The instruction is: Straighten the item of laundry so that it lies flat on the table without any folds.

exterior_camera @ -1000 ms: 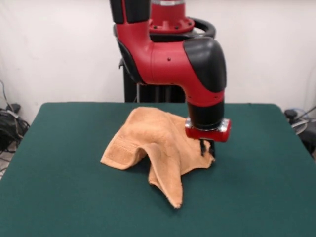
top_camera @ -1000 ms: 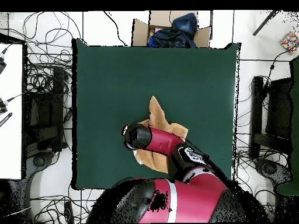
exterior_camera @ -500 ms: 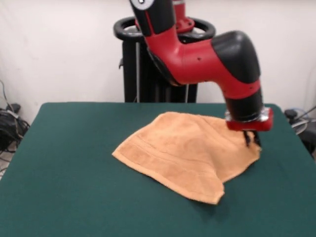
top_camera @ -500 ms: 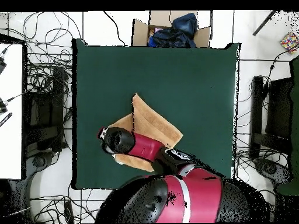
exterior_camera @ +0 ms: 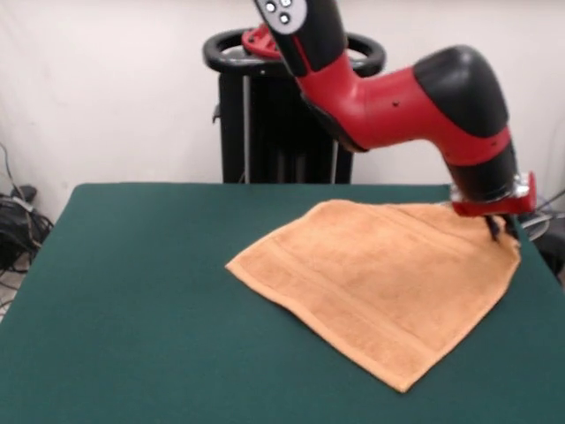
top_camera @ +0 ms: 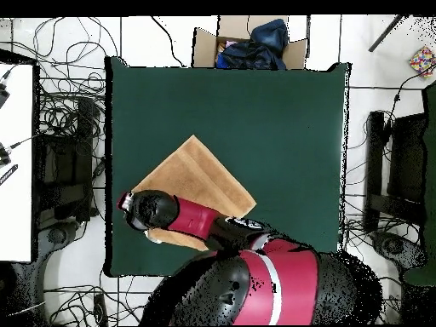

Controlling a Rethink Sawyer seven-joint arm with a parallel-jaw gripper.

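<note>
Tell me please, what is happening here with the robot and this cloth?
The red robot arm is spreading an orange towel on the green table. Its hand is low at one corner of the towel, near the table's edge. The towel looks almost fully open, a diamond shape in the overhead view, with no clear folds. Whether the hand is gripping that corner I cannot tell.

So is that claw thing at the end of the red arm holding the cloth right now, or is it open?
Tool: closed on one corner of the orange-tan terry-cloth towel, which lies spread out across the dark green felt-topped table.
</note>
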